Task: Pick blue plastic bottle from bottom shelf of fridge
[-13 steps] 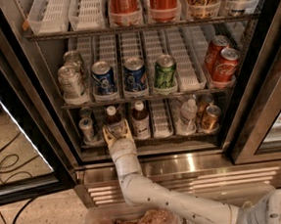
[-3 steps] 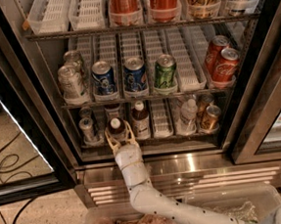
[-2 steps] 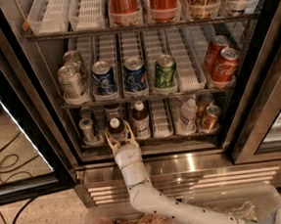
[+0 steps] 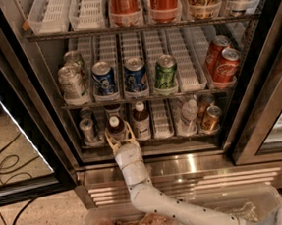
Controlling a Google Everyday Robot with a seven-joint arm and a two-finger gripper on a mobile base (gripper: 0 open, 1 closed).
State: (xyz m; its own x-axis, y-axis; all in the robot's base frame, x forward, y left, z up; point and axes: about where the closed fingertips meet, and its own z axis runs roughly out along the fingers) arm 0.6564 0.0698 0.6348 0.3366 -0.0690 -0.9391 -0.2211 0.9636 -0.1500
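Note:
The fridge [image 4: 57, 117] stands open in front of me. On its bottom shelf [image 4: 158, 139] a small dark bottle with a white cap stands in the second lane from the left. My gripper [image 4: 118, 132] reaches in from below on a white arm. It is closed, with one pale finger on each side of the bottle's lower body. A second, similar dark bottle [image 4: 140, 120] stands one lane to the right.
A silver can [image 4: 87, 130] stands just left of the gripper. A clear bottle [image 4: 188, 114] and a gold can [image 4: 210, 118] stand to the right. Cans fill the rack above. The ribbed steel base [image 4: 185, 172] and a clear plastic bin [image 4: 106, 223] lie below.
Since 4.3 s ago the gripper has moved slightly up and out, and its fingers now straddle the bottle. Over the last second nothing visibly moved.

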